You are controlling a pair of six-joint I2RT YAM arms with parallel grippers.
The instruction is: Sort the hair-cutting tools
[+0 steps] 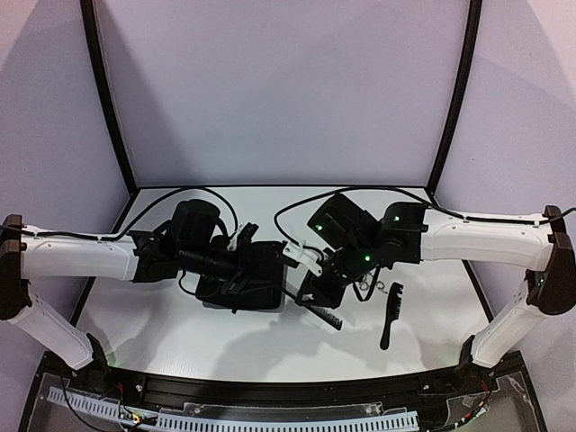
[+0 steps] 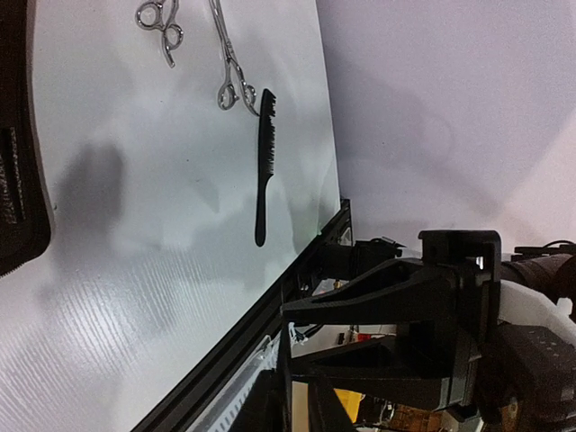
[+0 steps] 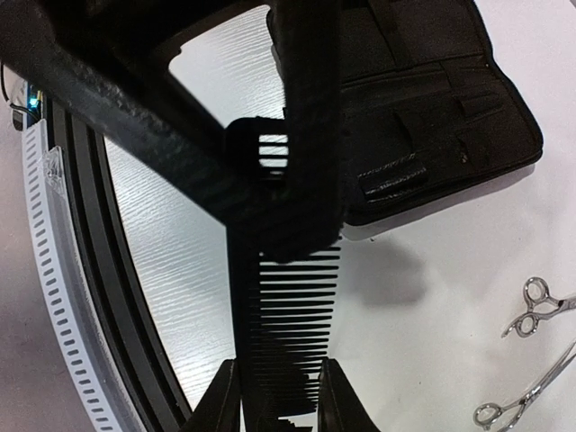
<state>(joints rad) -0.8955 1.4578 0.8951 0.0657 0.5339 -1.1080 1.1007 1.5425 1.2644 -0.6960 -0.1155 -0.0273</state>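
Observation:
My left gripper point(image 3: 277, 396) is shut on a black comb point(image 3: 297, 297), which sticks out between the fingers just above the table beside the open black zip case point(image 3: 432, 90). In the top view this comb point(image 1: 324, 314) hangs under the right gripper point(image 1: 315, 295). A second black comb point(image 1: 390, 315) lies to the right; it also shows in the left wrist view point(image 2: 264, 166). Two silver scissors point(image 2: 162, 22) point(image 2: 229, 67) lie next to it. My left gripper point(image 1: 241, 270) hovers over the case point(image 1: 256, 295); its jaws hold the first comb edge-on in the left wrist view point(image 2: 288, 335).
The table's black front rail point(image 2: 270, 315) runs close below the left gripper. Black frame posts point(image 1: 108, 99) and grey walls stand at the sides and back. Cables point(image 1: 297, 209) loop over the table behind both wrists.

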